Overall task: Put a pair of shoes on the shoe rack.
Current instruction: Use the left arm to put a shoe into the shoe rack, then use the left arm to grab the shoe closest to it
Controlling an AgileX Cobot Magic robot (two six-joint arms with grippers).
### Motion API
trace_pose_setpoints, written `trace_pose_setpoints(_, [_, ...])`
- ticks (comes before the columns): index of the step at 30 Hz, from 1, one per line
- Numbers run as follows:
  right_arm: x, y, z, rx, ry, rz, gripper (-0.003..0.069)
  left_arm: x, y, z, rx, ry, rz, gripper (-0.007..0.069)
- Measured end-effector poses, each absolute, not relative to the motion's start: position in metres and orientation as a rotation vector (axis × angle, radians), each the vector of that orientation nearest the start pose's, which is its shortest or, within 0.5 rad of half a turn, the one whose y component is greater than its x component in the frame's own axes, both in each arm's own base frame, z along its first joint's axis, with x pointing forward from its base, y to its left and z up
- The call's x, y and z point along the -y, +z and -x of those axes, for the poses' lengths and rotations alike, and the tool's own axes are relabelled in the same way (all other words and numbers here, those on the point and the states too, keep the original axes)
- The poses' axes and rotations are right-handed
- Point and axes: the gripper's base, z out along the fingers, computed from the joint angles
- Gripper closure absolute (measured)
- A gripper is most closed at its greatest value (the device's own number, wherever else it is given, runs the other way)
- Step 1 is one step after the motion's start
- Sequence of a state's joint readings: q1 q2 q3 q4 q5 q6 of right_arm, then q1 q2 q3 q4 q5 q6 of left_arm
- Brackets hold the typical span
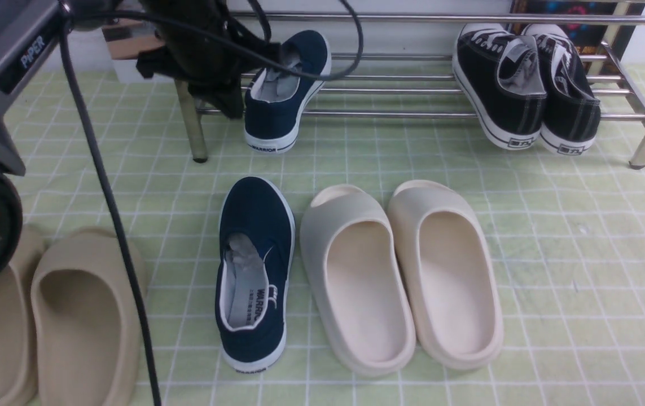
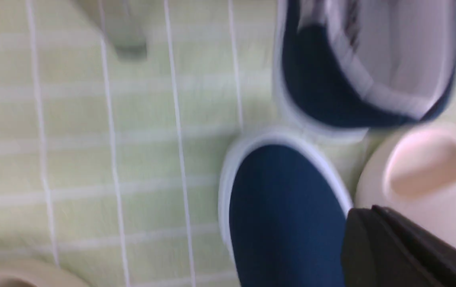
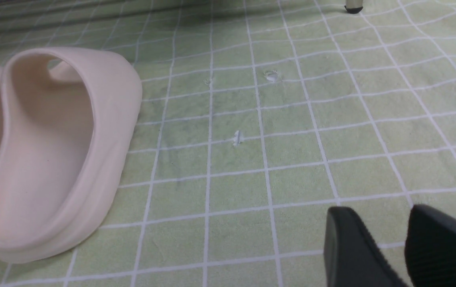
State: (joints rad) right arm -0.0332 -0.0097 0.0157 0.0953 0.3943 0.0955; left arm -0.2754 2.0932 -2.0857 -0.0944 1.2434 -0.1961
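1. Progress, as I judge it, stands at half: one navy shoe [image 1: 285,93] leans on the bars at the left end of the shoe rack [image 1: 401,113], toe up toward the back and heel low at the front edge
2. The second navy shoe [image 1: 254,270] lies flat on the mat [image 1: 553,254], out in front of that left end and toward the mat's near edge, just beside the cream slides [image 1: 356,282] on its right
3. Its long axis runs almost straight from robot to rack, with the toe toward the rack and the heel and opening toward the robot
4. The left gripper [image 1: 223,98] hangs at the rack's left end close beside the placed shoe, jaws closed with nothing seen between them; the shoe on the mat lies below it and back toward the robot
5. The right gripper [image 3: 381,211] sits low over bare mat, jaws apart and empty, with the cream slides between it and the second navy shoe
6. The left arm looks the nearer; it would need to open, draw back and come down along the shoe's length
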Motion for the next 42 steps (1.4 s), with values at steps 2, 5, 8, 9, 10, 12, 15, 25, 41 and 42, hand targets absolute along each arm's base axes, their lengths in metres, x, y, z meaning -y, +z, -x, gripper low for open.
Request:
trace_pose_setpoints(2, [-0.002,0.173,-0.052,-1.876,0.137,-0.179,0.0412,0.135,0.283,-0.445,-2.776,-0.275,-0.081,0.0638])
trace_pose_setpoints(5, [-0.002,0.173,-0.052,-1.876,0.137,-0.179,0.0412,0.14,0.261,-0.459,-2.725,-0.299,-0.063,0.0638])
trace_pose_setpoints(8, [-0.002,0.173,-0.052,-1.876,0.137,-0.179,0.0412,0.142,0.256,-0.464,-2.693,-0.327,-0.051,0.0638])
trace_pose_setpoints(9, [-0.002,0.173,-0.052,-1.876,0.137,-0.179,0.0412,0.144,0.256,-0.466,-2.671,-0.353,-0.032,0.0638])
trace_pose_setpoints(10, [-0.002,0.173,-0.052,-1.876,0.137,-0.179,0.0412,0.144,0.257,-0.468,-2.651,-0.365,-0.022,0.0638])
trace_pose_setpoints(12, [-0.002,0.173,-0.052,-1.876,0.137,-0.179,0.0412,0.146,0.261,-0.472,-2.595,-0.393,0.008,0.0638])
trace_pose_setpoints(15, [-0.002,0.173,-0.052,-1.876,0.137,-0.179,0.0412,0.147,0.263,-0.476,-2.543,-0.408,0.027,0.0638])
trace_pose_setpoints(25, [-0.002,0.173,-0.052,-1.876,0.137,-0.179,0.0412,0.141,0.276,-0.447,-2.764,-0.359,-0.036,0.0627])
trace_pose_setpoints(41, [-0.002,0.173,-0.052,-1.876,0.137,-0.179,0.0412,0.113,0.216,-0.322,-2.993,-0.43,0.162,0.0272])
trace_pose_setpoints(42, [-0.002,0.173,-0.052,-1.876,0.137,-0.179,0.0412,0.113,0.215,-0.322,-2.986,-0.43,0.166,0.0287])
